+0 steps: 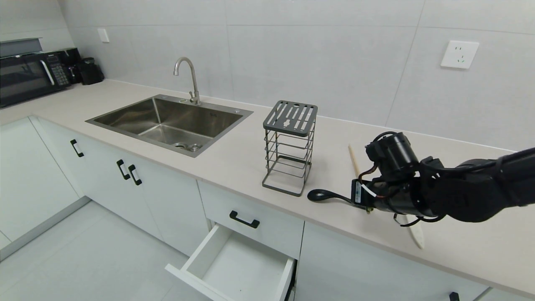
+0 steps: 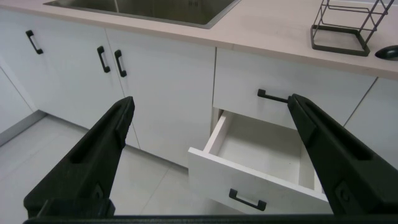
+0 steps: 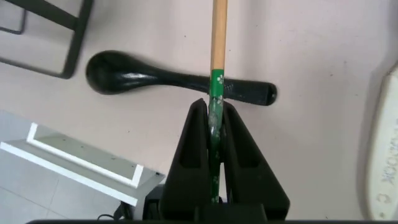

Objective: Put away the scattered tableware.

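The right claw (image 3: 214, 109) is pinched tight on the green-patterned end of a pale wooden chopstick (image 3: 218, 37), a grip the right wrist view makes plain. Just past its tips the chopstick crosses the handle of a glossy black spoon (image 3: 143, 74) lying flat on the beige bench (image 1: 234, 159). A white knife (image 3: 382, 155) lies beside the claw. The head view adds a grey wire rack (image 1: 289, 146) beyond the black spoon's bowl. The left claw (image 2: 211, 102), fingers spread wide, hangs before an open white drawer (image 2: 261, 155).
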